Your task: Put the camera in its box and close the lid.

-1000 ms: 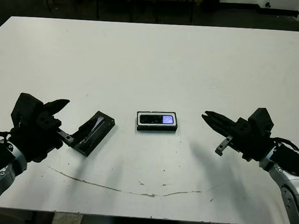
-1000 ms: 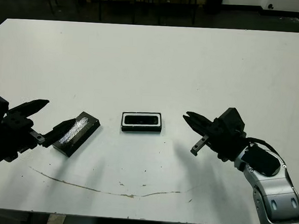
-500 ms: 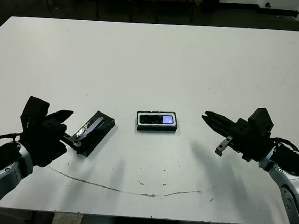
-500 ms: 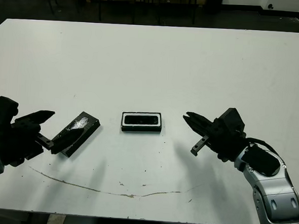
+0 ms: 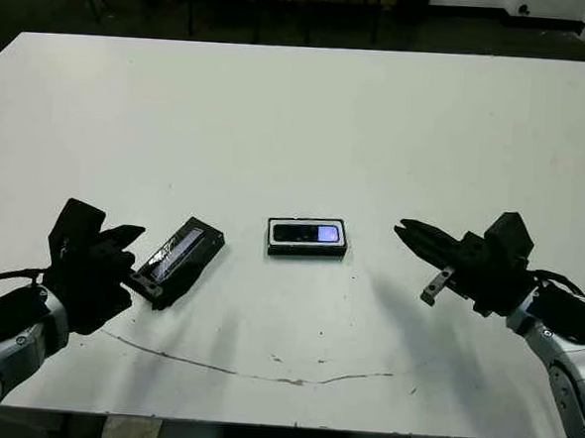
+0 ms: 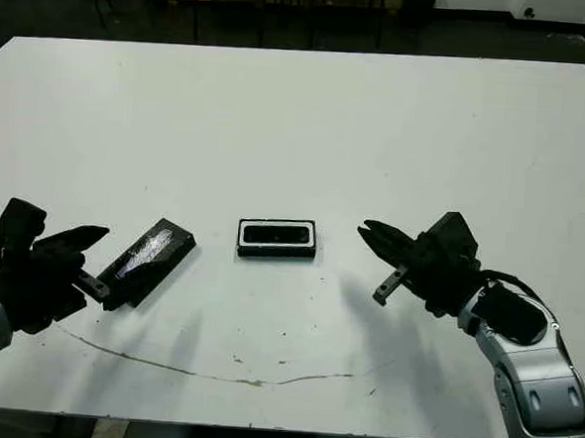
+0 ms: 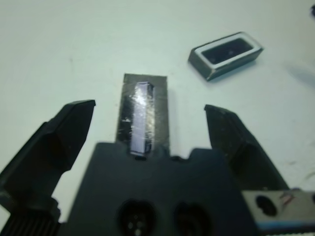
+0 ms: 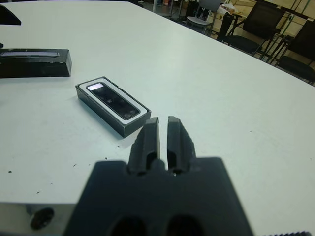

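The box (image 5: pixel 307 237), a black tray with a white lining, lies at the table's middle, and the camera (image 5: pixel 309 233) rests inside it with a bluish patch showing. Left of it, the black lid (image 5: pixel 185 257) lies diagonally with its glossy strip up. My left gripper (image 5: pixel 138 259) is open at the lid's near end. In the left wrist view the lid (image 7: pixel 144 115) lies between the spread fingers (image 7: pixel 64 128) without touching them. My right gripper (image 5: pixel 407 230) is shut and hovers to the right of the box, pointing at it, with the box (image 8: pixel 113 107) just beyond its fingertips.
A thin brown scuff line (image 5: pixel 263 374) curves across the white table (image 5: pixel 299 120) near its front edge. Dark chairs (image 8: pixel 266 24) stand beyond the far edge of the table.
My left gripper has dropped lower and turned a little, lining up on the lid's near end. The lid, the box and the right arm have stayed put.
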Controlling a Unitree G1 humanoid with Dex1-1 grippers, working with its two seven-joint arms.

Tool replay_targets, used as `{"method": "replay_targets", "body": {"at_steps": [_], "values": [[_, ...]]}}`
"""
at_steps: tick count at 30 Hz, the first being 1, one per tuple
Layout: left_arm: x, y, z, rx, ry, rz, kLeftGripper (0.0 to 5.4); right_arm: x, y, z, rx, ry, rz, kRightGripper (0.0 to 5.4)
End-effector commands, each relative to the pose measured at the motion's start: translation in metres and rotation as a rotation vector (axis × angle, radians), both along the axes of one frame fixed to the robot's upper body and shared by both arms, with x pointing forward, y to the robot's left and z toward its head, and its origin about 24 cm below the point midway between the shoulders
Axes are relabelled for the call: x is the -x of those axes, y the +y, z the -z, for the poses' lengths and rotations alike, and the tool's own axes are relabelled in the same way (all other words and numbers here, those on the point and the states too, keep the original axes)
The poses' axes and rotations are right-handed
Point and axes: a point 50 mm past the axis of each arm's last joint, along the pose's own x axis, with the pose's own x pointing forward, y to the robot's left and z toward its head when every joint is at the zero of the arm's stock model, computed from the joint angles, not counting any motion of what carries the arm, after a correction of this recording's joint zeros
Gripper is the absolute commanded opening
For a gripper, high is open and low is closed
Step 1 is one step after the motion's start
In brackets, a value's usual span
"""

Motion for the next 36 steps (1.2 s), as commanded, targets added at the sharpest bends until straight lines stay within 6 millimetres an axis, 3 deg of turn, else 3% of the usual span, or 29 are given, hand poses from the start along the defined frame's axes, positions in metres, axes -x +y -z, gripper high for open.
{"method": "replay_targets", "body": {"at_steps": [1,8,16,36], "values": [[0.002,0.003,0.008,-0.055,0.014,0.02,5.39,0.002,-0.002,0.004,0.02,0.024,-0.001,0.0],[0.002,0.002,0.017,-0.07,0.019,0.073,5.39,0.002,-0.002,0.005,0.014,0.026,-0.004,0.0],[0.005,0.001,0.024,0.047,0.113,0.079,5.39,0.002,-0.003,0.005,0.007,0.027,-0.002,0.0],[0.006,0.006,0.043,0.007,0.073,-0.08,5.39,0.003,-0.004,0.008,0.006,0.015,-0.015,0.0]]}}
